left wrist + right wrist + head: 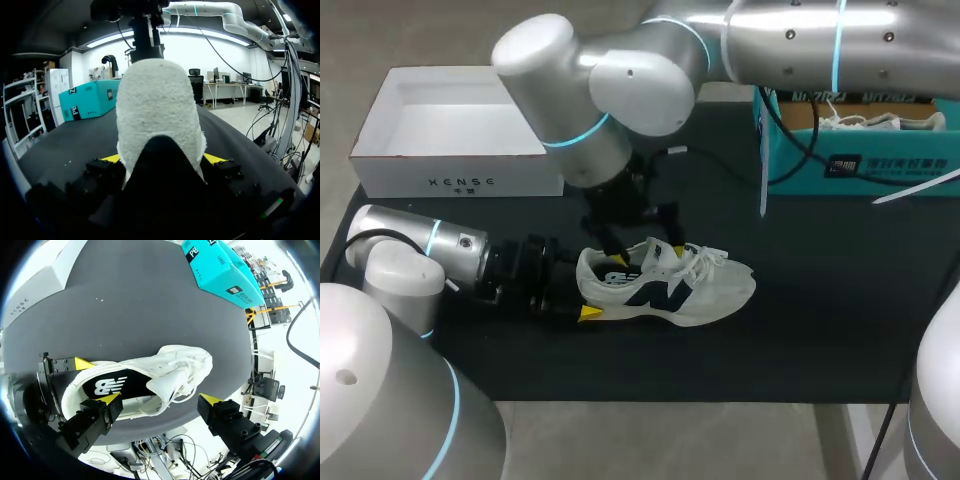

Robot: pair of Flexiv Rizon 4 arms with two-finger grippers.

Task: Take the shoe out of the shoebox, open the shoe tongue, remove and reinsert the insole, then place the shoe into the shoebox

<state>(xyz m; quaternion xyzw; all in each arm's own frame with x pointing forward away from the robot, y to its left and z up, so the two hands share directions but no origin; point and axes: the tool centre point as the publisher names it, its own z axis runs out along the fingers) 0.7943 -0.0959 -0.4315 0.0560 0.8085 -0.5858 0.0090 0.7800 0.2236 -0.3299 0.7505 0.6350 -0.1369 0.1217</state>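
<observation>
Shoe (pixel 692 292), dark side logo, in left gripper (pixel 588 287)

A black surface (pixel 820 330) lies under everything; at its far right corner stands a teal box (pixel 920 158), open on top; a pale shoe (pixel 880 122) lies inside it. A white strip (pixel 920 187) slants across the teal box's front, near its right end.

1. On the white box (pixel 460 182), upper left of the head view, a row of small dark letters is running along the front wall.
2. On the teal shoebox (pixel 880 170), upper right, a dark label with pale print is showing.
3. On the shoe (pixel 710 295), centre, a large dark letter logo is sitting on the side.
</observation>
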